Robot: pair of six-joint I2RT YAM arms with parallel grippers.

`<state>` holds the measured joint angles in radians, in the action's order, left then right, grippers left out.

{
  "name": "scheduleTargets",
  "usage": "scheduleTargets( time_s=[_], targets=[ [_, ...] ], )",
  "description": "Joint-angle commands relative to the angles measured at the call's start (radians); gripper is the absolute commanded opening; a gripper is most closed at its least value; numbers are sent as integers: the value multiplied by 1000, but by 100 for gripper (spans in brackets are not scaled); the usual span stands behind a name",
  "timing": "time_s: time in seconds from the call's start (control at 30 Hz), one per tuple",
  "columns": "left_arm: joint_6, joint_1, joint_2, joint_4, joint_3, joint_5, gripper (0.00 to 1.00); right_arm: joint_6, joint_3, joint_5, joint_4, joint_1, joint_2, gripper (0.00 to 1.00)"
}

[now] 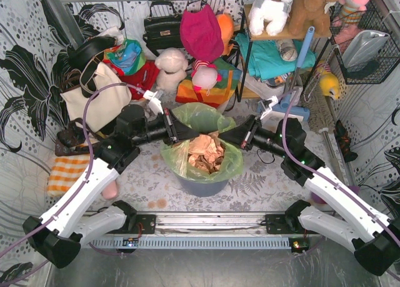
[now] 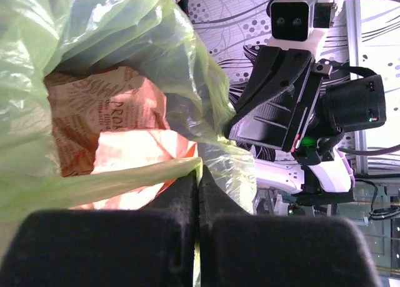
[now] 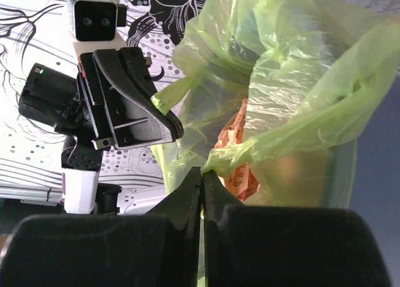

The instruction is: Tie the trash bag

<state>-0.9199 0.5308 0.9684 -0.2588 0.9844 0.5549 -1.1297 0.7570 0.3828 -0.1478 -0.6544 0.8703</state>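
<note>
The light-green translucent trash bag [image 1: 203, 119] lines a blue-grey bin [image 1: 201, 186] at the table's middle, with crumpled tan paper [image 1: 206, 152] inside. My left gripper [image 1: 187, 132] is shut on the bag's left rim. My right gripper [image 1: 224, 137] is shut on the bag's right rim. In the left wrist view my left gripper [image 2: 199, 172] pinches a stretched band of the bag [image 2: 106, 181], with the paper [image 2: 112, 121] behind. In the right wrist view my right gripper [image 3: 202, 173] pinches a bunched corner of the bag [image 3: 294, 130].
A cream tote bag [image 1: 100, 99] stands at the back left. Stuffed toys, bags and a shelf [image 1: 275, 49] crowd the back. An orange checked cloth [image 1: 65, 173] lies at the left. A wire basket [image 1: 369, 49] hangs at the right wall.
</note>
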Motion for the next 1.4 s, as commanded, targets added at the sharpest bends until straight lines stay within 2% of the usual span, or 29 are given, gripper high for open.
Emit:
scheduleTargets(
  time_s=[0.0,0.3,0.93,1.37],
  targets=[
    [-37,12,21,181,97,83,3,-28,79,66,-165,-1,29,0],
    [-39,19,41,172,208,89,3,-33,174,84,-190,-1,68,0],
    [21,18,-46,65,14,-3,2,16,40,-53,49,-1,-133,0],
    [44,18,-74,-7,78,-46,2,35,22,-82,109,-1,-191,0]
  ],
)
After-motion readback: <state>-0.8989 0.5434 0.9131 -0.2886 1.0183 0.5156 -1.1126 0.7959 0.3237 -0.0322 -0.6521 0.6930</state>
